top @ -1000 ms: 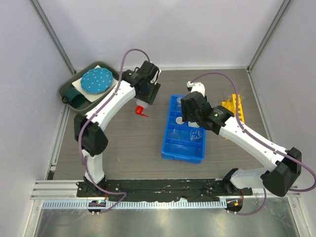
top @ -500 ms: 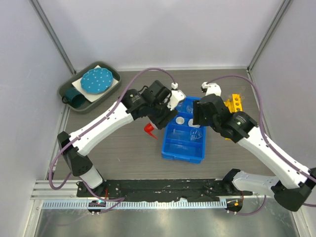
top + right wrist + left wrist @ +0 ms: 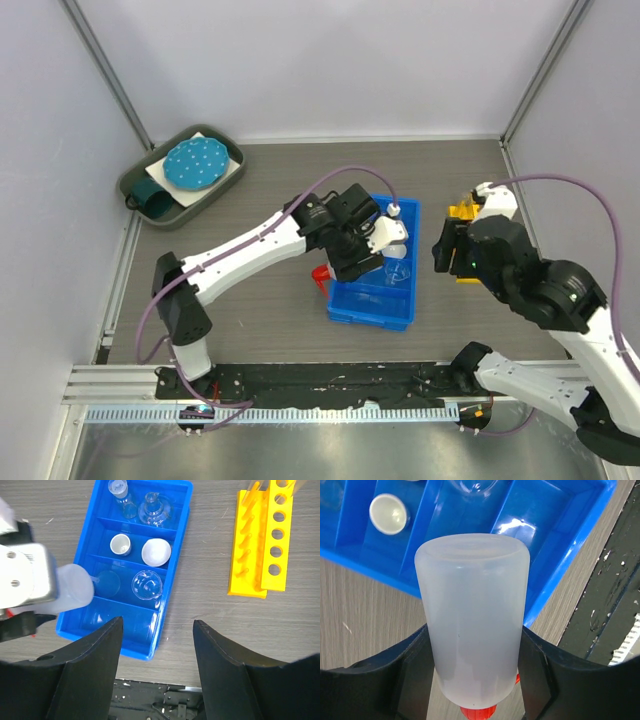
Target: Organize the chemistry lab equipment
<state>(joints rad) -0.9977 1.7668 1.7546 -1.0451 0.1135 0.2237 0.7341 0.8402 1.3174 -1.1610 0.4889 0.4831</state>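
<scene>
My left gripper [image 3: 475, 652] is shut on the translucent red-capped bottle [image 3: 472, 605]. It holds the bottle on its side over the near left edge of the blue divided bin [image 3: 372, 308], red cap [image 3: 321, 277] pointing outward. In the right wrist view the bin [image 3: 125, 625] holds two small white dishes [image 3: 156, 552], a glass flask [image 3: 155, 510], a small glass tube [image 3: 122, 497] and a clear beaker [image 3: 147, 585]. My right gripper [image 3: 157, 621] hangs open and empty, high above the table between the bin and the yellow holed rack [image 3: 260, 545].
A dark green tray [image 3: 170, 195] with a teal white-dotted disc [image 3: 193, 164] sits at the far left corner. Enclosure walls stand on three sides. A black rail [image 3: 320, 378] runs along the near edge.
My left arm has carried the bottle rightward and nearer, from left of the bin to over its near left edge. My right arm has pulled back to the right, away from the bin.
</scene>
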